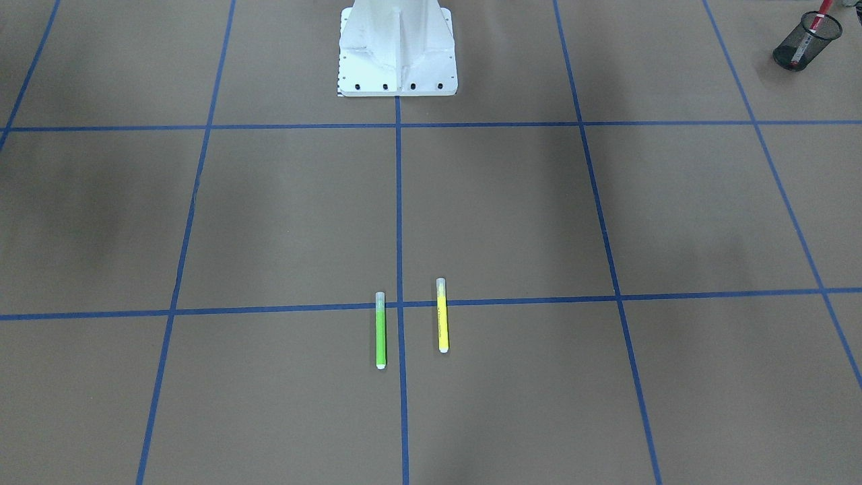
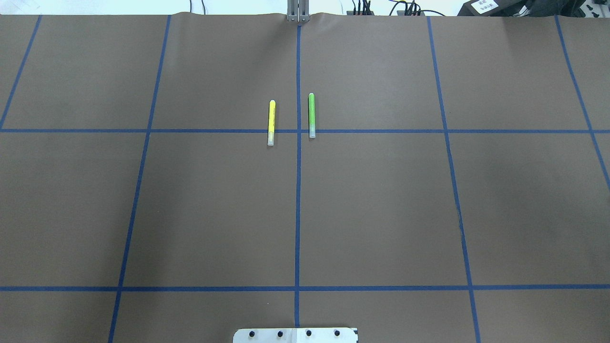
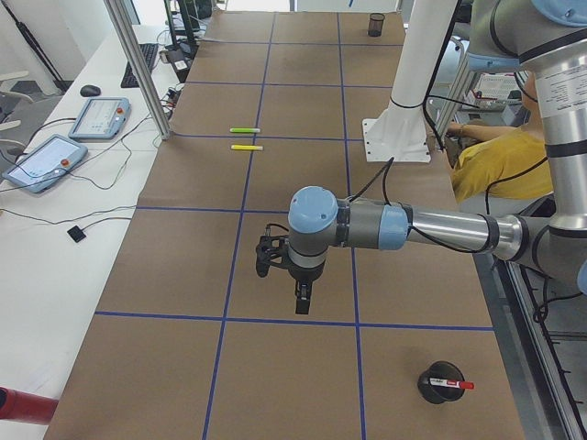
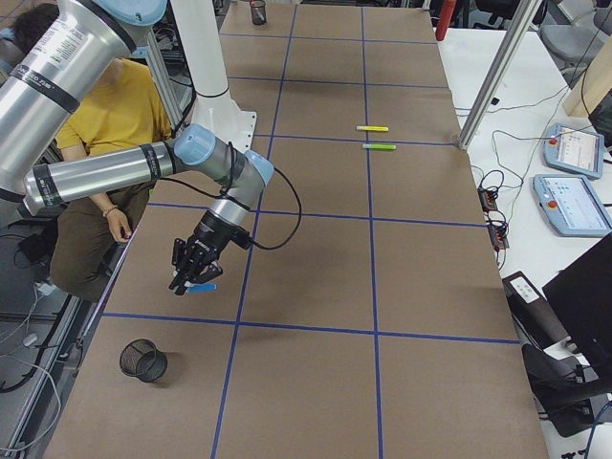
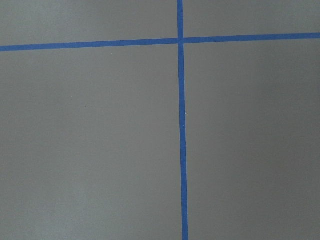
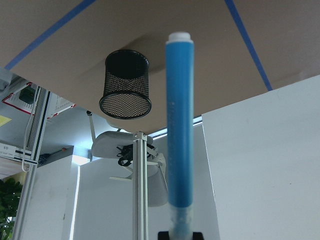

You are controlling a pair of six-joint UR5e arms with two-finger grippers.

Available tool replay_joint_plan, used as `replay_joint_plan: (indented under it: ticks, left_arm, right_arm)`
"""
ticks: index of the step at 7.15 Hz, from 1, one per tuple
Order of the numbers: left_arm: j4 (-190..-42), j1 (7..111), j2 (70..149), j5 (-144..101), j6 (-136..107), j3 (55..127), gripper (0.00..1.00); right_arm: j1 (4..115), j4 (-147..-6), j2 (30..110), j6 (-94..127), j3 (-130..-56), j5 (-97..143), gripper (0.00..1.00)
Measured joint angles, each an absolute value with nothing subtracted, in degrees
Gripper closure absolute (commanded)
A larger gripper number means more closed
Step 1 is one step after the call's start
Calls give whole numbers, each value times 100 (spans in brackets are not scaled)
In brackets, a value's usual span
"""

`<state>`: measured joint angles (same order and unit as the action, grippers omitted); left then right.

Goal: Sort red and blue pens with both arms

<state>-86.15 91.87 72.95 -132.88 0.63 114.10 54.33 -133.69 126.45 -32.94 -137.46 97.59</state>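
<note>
The red pen (image 1: pixel 817 24) stands tilted in a black mesh cup (image 1: pixel 801 47) at the table's end on my left; the exterior left view shows the pen (image 3: pixel 459 384) and its cup (image 3: pixel 438 383) too. My left gripper (image 3: pixel 299 291) hangs over bare table near that cup, and I cannot tell whether it is open or shut. The blue pen (image 6: pixel 180 130), its white end pointing away, is held in my right gripper (image 6: pixel 180 234), which is shut on its capped end. In the exterior right view that gripper (image 4: pixel 191 273) hovers above the table, short of a second mesh cup (image 4: pixel 143 360).
A green marker (image 2: pixel 311 115) and a yellow marker (image 2: pixel 271 122) lie side by side across a tape line near the table's middle. The white pedestal (image 1: pixel 397 50) stands at the robot's edge. A person in a yellow shirt (image 4: pixel 100 105) sits behind the robot.
</note>
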Motion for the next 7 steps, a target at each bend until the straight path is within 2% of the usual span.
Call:
replay_joint_plan:
  ticks: [3,7]
  left_arm:
    - [-8667,9192,7280,-13289,107,11420,0]
    - [-8853,9185,7219,-13289,133,11449,0]
  right_arm:
    - [5428,-11546,13585,-3281,-12841,9942,100]
    - [5409,-11267,13985,-3269,-12285,10050,100]
